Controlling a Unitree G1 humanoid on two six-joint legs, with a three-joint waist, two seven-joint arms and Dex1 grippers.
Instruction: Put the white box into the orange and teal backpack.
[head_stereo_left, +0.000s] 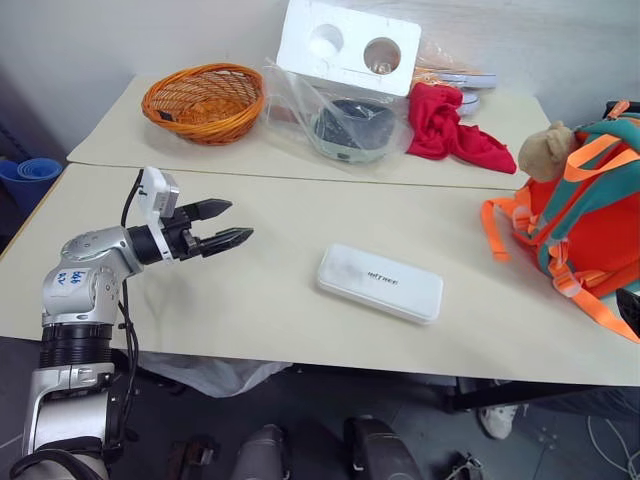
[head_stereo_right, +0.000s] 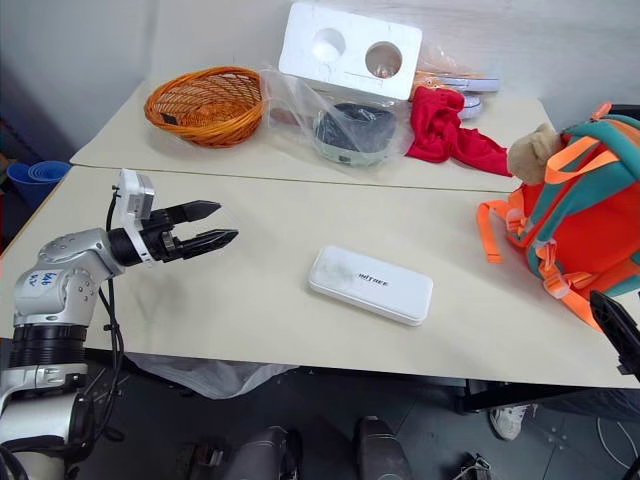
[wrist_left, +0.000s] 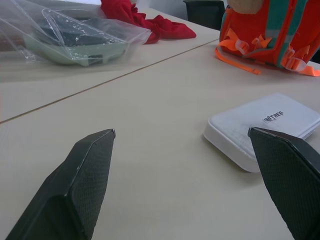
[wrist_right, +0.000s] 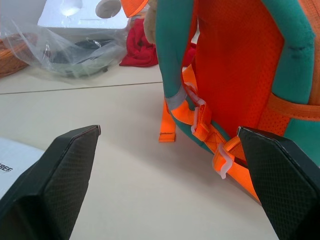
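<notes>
The white box (head_stereo_left: 380, 283) lies flat on the near table, dark lettering on its lid. My left gripper (head_stereo_left: 238, 222) hovers level to its left, open and empty, pointing toward it with a gap of bare table between them. The orange and teal backpack (head_stereo_left: 585, 215) stands at the table's right edge, a tan plush toy (head_stereo_left: 545, 150) at its top. In the right wrist view my right gripper (wrist_right: 169, 129) is open and empty, just in front of the backpack's (wrist_right: 235, 75) lower straps. A corner of the box (wrist_right: 10, 165) shows there too.
On the far table stand an orange wicker basket (head_stereo_left: 203, 100), a white foam block with two holes (head_stereo_left: 348, 45), a clear plastic bag holding a dark round item (head_stereo_left: 350, 125), and a red cloth (head_stereo_left: 450, 125). Blue buckets (head_stereo_left: 30, 175) sit on the floor at the left.
</notes>
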